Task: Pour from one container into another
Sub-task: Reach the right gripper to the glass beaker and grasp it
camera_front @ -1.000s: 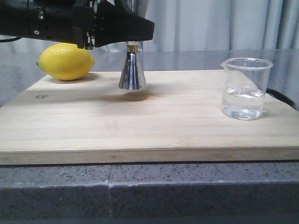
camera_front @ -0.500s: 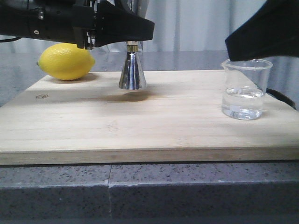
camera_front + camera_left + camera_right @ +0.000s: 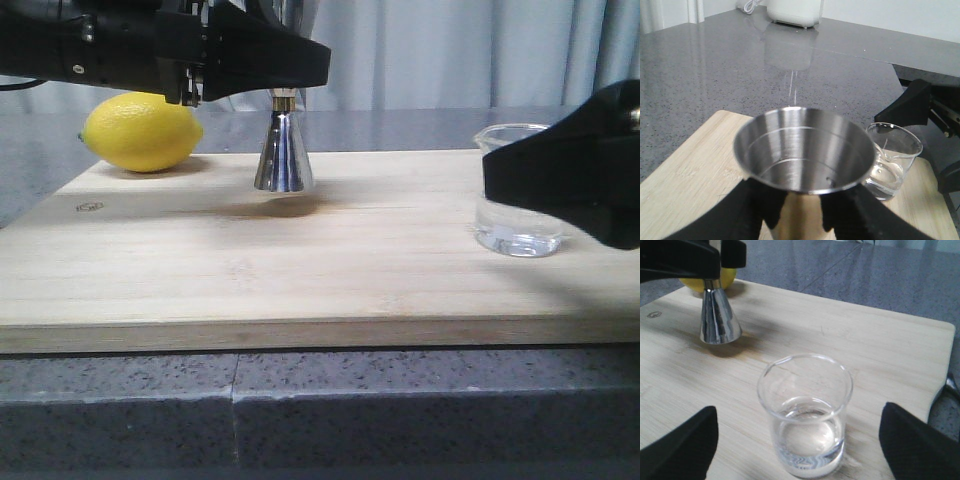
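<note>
The steel jigger [image 3: 283, 150] stands toward the back of the wooden board, its upper cup showing above my left gripper [image 3: 268, 78], cut off by the picture's top edge. Whether its base touches the board I cannot tell. In the left wrist view the jigger's open cup [image 3: 805, 150] looks empty, and my left gripper [image 3: 802, 215] is shut on the body below it. The clear glass beaker [image 3: 512, 236], with some clear liquid, sits at the board's right end, mostly covered by my right gripper [image 3: 565, 180]. In the right wrist view the beaker [image 3: 805, 410] stands between the wide-apart fingers [image 3: 682, 447], untouched, so my right gripper [image 3: 802, 452] is open.
A yellow lemon [image 3: 142, 131] lies at the back left of the wooden board [image 3: 300, 270], close behind the left arm. The board rests on a grey speckled countertop [image 3: 400, 410]. A white appliance [image 3: 792, 11] stands far off on the counter.
My right gripper has come down from the upper right to the beaker's height and now covers most of it in the front view. The left gripper and the jigger have not moved.
</note>
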Motion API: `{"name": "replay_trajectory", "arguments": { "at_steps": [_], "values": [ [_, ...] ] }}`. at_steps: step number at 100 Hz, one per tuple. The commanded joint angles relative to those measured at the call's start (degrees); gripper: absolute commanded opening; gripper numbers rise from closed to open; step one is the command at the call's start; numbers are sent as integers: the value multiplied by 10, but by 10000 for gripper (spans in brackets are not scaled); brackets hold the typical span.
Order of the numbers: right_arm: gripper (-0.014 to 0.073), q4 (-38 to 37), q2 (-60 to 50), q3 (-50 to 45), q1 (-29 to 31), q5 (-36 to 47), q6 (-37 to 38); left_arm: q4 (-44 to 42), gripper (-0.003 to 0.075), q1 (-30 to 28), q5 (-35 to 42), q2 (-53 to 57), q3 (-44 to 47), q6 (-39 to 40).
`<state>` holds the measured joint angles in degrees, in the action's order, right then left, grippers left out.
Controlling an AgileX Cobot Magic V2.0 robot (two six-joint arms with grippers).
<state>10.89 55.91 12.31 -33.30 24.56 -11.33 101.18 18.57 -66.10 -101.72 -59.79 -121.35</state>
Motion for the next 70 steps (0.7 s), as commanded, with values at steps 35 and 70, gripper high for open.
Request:
{"name": "replay_trajectory", "arguments": {
  "at_steps": [35,70],
  "values": [
    [563,-1,91,12,-1,131,5,48,238,6,-59,21,-16,5],
    [318,-1,91,12,-1,135,5,48,238,6,-59,21,-16,5]
  ]
}}
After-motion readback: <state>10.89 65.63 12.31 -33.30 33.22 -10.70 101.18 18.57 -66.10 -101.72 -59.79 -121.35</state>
